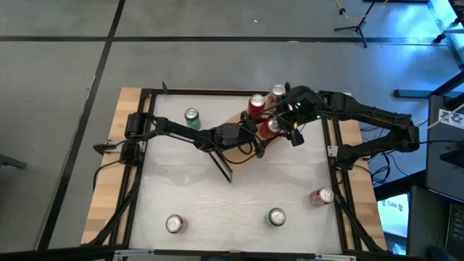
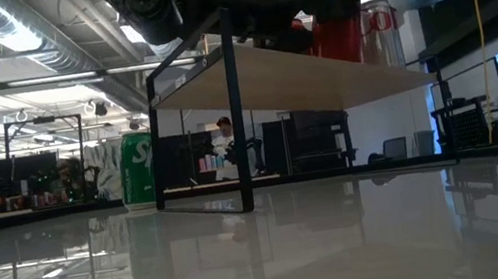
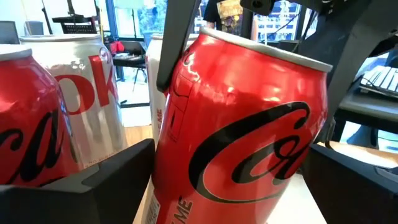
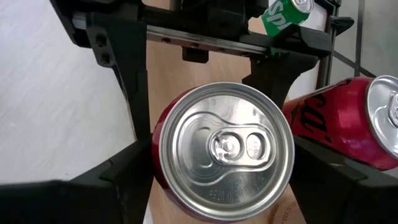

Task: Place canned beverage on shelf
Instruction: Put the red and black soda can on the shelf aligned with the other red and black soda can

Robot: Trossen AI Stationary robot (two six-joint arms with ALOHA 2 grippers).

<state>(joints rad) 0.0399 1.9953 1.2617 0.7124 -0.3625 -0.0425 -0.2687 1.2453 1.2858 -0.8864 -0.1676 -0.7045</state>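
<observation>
On the shelf (image 1: 254, 141) we see both pincers around one red can (image 1: 272, 127), right pincer (image 4: 221, 171) pinching it from above, left pincer (image 3: 230, 180) spread; clumsy withdrawal could topple it into neighbouring cans.

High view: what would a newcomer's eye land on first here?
Both arms meeting over the shelf near the table's far right: the right gripper from above and the left gripper from the side both bracket one red Coca-Cola can. Behind it stand another red can and a silver Diet Coke can.
</observation>
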